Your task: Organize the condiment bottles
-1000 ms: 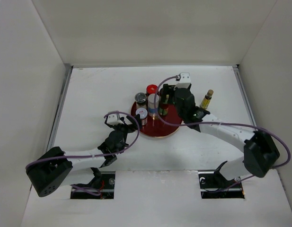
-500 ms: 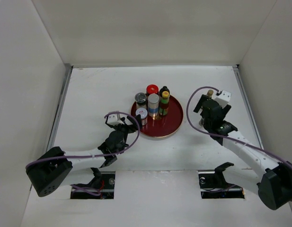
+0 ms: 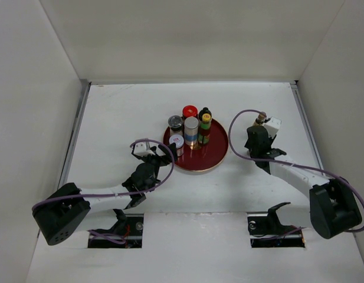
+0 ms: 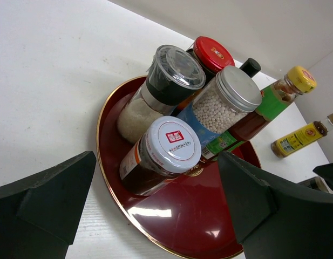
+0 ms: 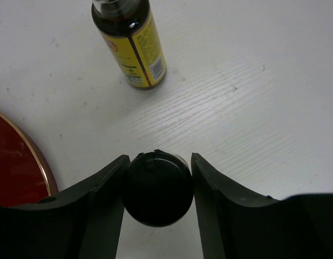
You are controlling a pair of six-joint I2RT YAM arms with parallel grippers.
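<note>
While the right pincer (image 5: 158, 162) is closing snugly on the black-capped bottle (image 5: 157, 191), between the tray (image 5: 18, 156) and the table's (image 5: 252, 108) right edge, lifting straight up is looking wisest: the yellow-labelled bottle (image 5: 131, 46) is standing just beyond. The left pincer (image 4: 155, 156) is gaping wide.

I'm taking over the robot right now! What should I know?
Left gripper: open, empty, facing the tray.
Right gripper: closed on a round black top, probably a bottle cap, beside the tray.
Done: six jars and bottles stand on the tray.
Left: the yellow-labelled bottle stands on the table; it and the gripped one probably go on the tray too.
</note>
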